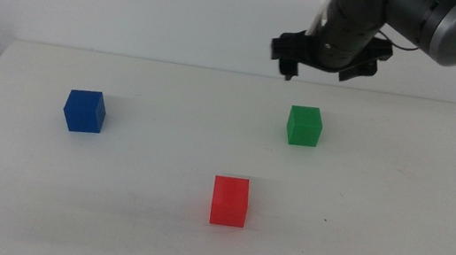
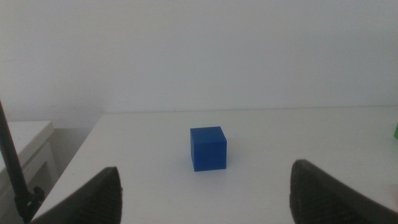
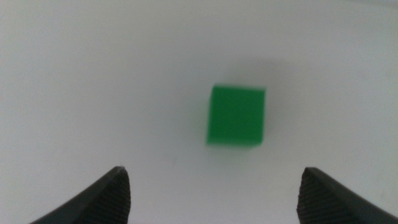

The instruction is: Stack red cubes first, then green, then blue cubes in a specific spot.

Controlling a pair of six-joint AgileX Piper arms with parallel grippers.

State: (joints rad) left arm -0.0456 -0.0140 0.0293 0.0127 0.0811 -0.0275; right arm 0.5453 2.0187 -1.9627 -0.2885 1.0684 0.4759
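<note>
Your right tool [image 1: 326,65] hovers wide open, empty, above the small matte green cube [image 1: 304,126], blurred at the wrist. Left tool [image 2: 205,190], open, waits near the tabletop's [image 1: 377,211] edge, mostly cut off. The solid red cube [image 1: 229,201] and solid blue cube [image 1: 84,111] sit well apart.

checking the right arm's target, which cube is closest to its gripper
The green cube: the right gripper, jaws open, hovers just above and behind it. The red cube and blue cube sit farther off.

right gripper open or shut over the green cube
Open: in the right wrist view its jaws stand wide apart, the right gripper above the green cube, not touching it.
</note>
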